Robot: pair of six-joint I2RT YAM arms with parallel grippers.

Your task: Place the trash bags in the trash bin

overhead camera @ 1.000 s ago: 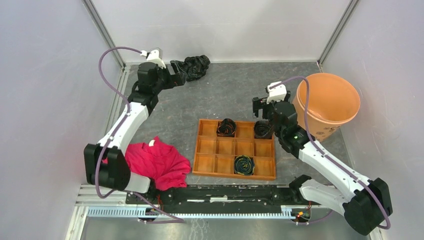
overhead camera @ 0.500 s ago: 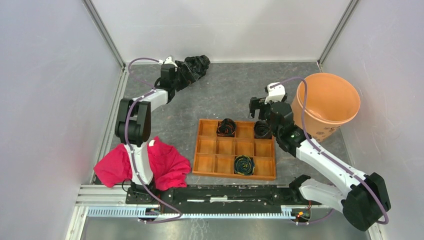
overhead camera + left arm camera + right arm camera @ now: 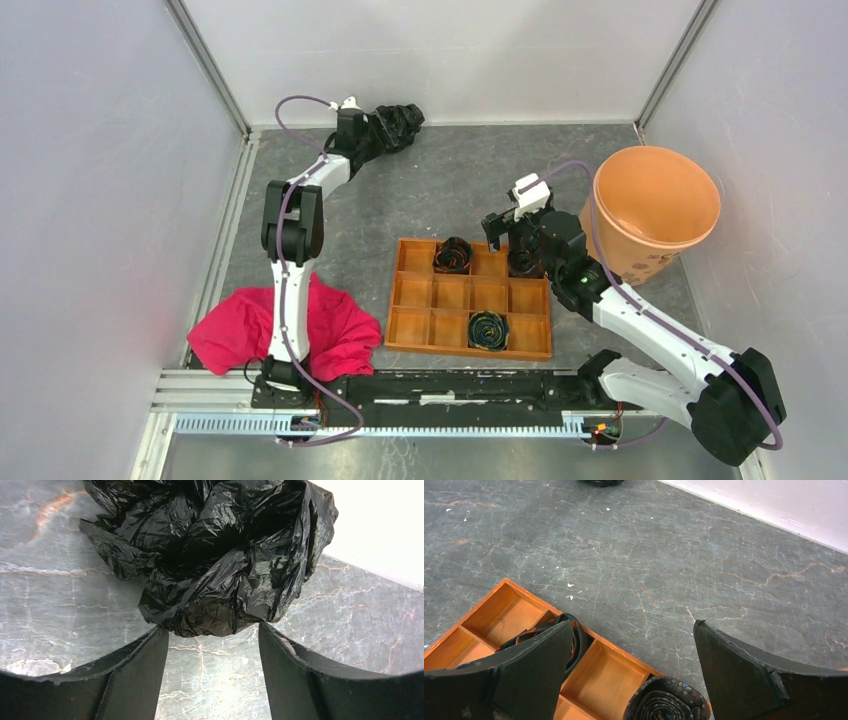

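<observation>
Reach step. The trash bags (image 3: 215,555) lie bunched at the back of the counter (image 3: 450,190), a little left of the middle, well apart from the trash bin (image 3: 655,200) at right. My left tool (image 3: 211,630) is wide open and holds nothing, its jaws flanking the bag's near edge; I can't tell if they touch it. Next, I reckon: push in, close. My right tool (image 3: 634,630) is open and empty.
</observation>
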